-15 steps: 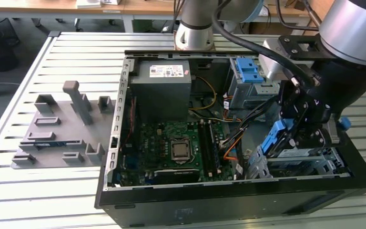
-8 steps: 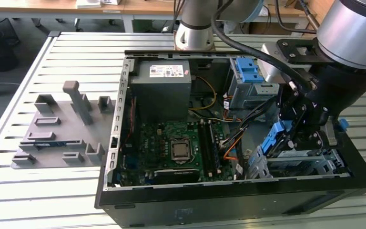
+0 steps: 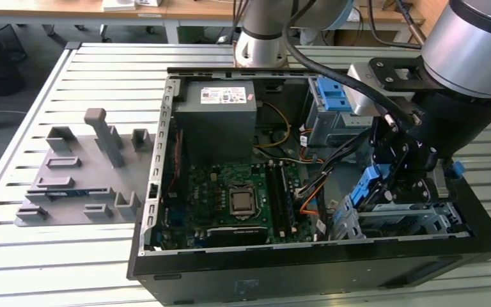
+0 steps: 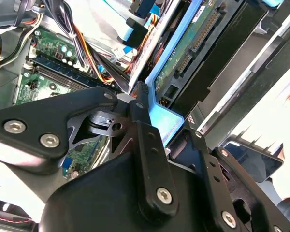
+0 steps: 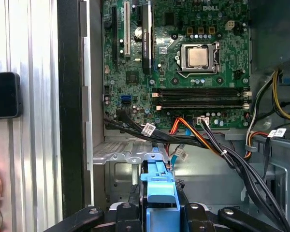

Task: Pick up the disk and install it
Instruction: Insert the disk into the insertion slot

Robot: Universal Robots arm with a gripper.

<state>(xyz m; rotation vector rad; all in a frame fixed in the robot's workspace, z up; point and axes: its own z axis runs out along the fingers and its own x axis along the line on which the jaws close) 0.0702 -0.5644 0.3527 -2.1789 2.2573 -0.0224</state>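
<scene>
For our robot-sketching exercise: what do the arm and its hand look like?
The arm has thick silver-grey tubular segments, black joints and black cables looping alongside. The hand is black, built of linkage bars fastened with silver screws.

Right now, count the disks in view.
1. The disk stands on edge in the gripper, at the cage on the exterior view's lower right. The second cage, farther back, may hide more.
</scene>
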